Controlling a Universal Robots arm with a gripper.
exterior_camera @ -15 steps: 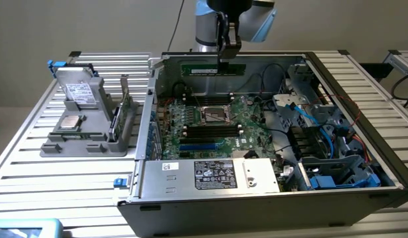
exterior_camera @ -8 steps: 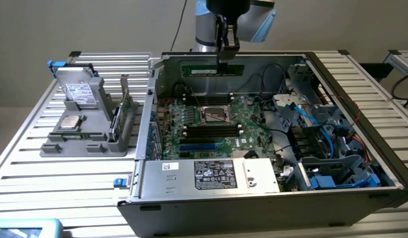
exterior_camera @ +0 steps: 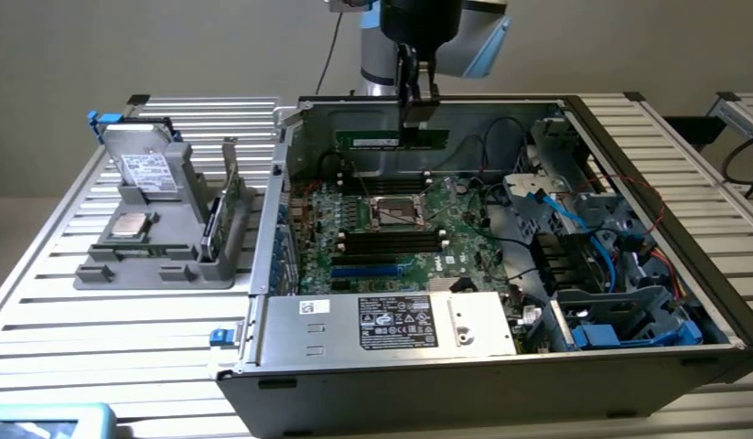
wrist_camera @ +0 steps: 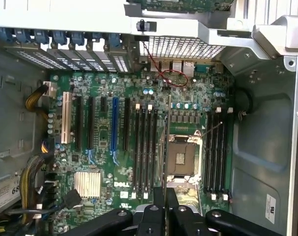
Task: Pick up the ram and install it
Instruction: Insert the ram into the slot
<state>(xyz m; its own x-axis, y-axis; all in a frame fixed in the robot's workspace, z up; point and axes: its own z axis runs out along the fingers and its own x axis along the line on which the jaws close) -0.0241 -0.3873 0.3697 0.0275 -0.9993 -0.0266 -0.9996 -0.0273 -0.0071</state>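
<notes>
Pincer (wrist_camera: pixel 165 196) on thin green ram (exterior_camera: pixel 370 139)

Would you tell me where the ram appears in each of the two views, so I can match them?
Exterior view: the ram hangs from the gripper over the far part of the open case.
Wrist view: the ram is a thin edge-on strip held in the gripper.
Shared landmark: the processor socket.
</notes>
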